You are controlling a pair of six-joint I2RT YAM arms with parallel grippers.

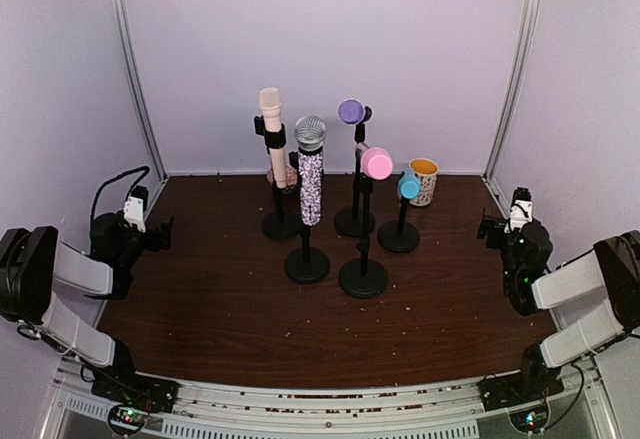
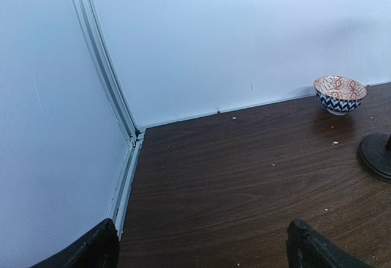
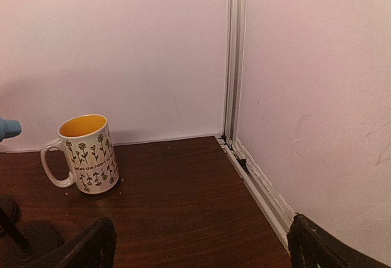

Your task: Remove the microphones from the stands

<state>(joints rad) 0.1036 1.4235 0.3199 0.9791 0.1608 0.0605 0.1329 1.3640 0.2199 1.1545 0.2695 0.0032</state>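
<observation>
left hand at the left edge of the top frame, low over the tabletop. in its wrist view the fingers sit in the lower corners, spread wide with nothing between them: released. same view shows a patterned bowl at upper right and one stand base at the right edge.

centre of the top frame: five microphones in clips on round-based stands. left to right:
- cream microphone
- glitter microphone, silver grille
- purple microphone, at the back
- pink microphone
- blue microphone, small

all are seated. the task does not say which one is meant; cannot tell.

mug, yellow inside, sits just right of the blue one.

right hand at the right edge, also spread and empty.

judgement: this is the very start, approach not yet begun, both arms well apart from the cluster. the next move calls for one hand to reach in, close round a microphone body above its clip, and draw it up and out. the stands are crowded, so a neighbour could be knocked. the other hand may need to steady the base.
</observation>
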